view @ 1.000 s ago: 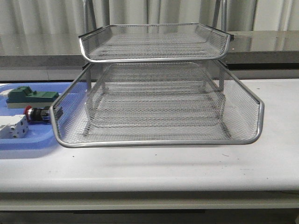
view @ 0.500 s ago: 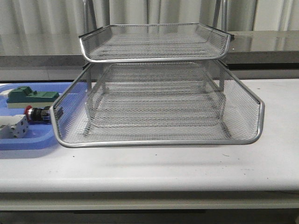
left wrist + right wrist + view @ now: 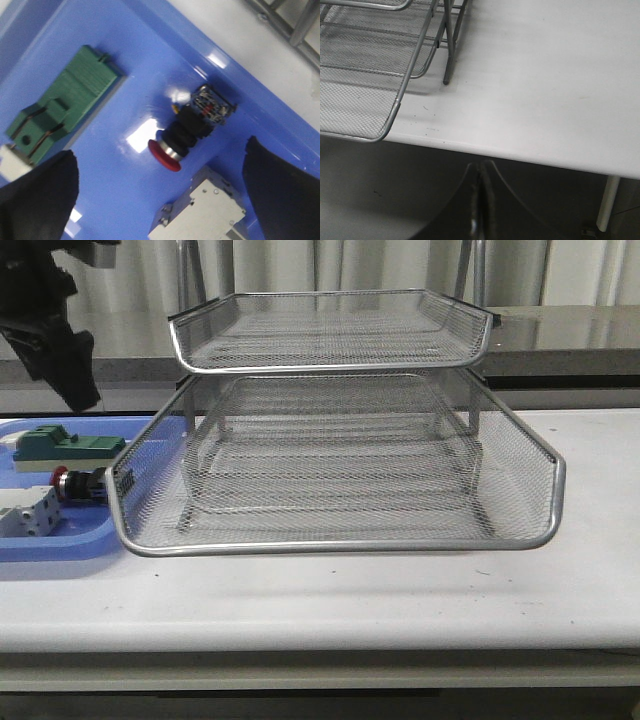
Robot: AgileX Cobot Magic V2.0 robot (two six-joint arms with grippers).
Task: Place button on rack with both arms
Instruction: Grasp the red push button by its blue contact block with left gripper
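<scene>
The button [image 3: 76,483] lies on its side in the blue tray, red cap to the left, just left of the rack's [image 3: 340,543] lower tier. In the left wrist view the button [image 3: 192,125] lies beyond and between my fingertips, with its red cap [image 3: 164,155] towards me. My left gripper [image 3: 160,200] is open and empty above the tray, its fingers [image 3: 35,195] spread wide. My left arm [image 3: 50,330] hangs at the top left of the front view. My right gripper [image 3: 481,200] is shut and empty, raised in front of the table's edge.
The blue tray [image 3: 60,545] also holds a green block [image 3: 65,445] and a white-grey terminal block [image 3: 25,512]; the terminal block [image 3: 205,212] lies right beside the button's cap. The rack's leg and corner [image 3: 447,55] stand on the white table [image 3: 545,75].
My left arm has come into the front view at the top left, above the blue tray. The button, the blocks and the rack have not moved.
</scene>
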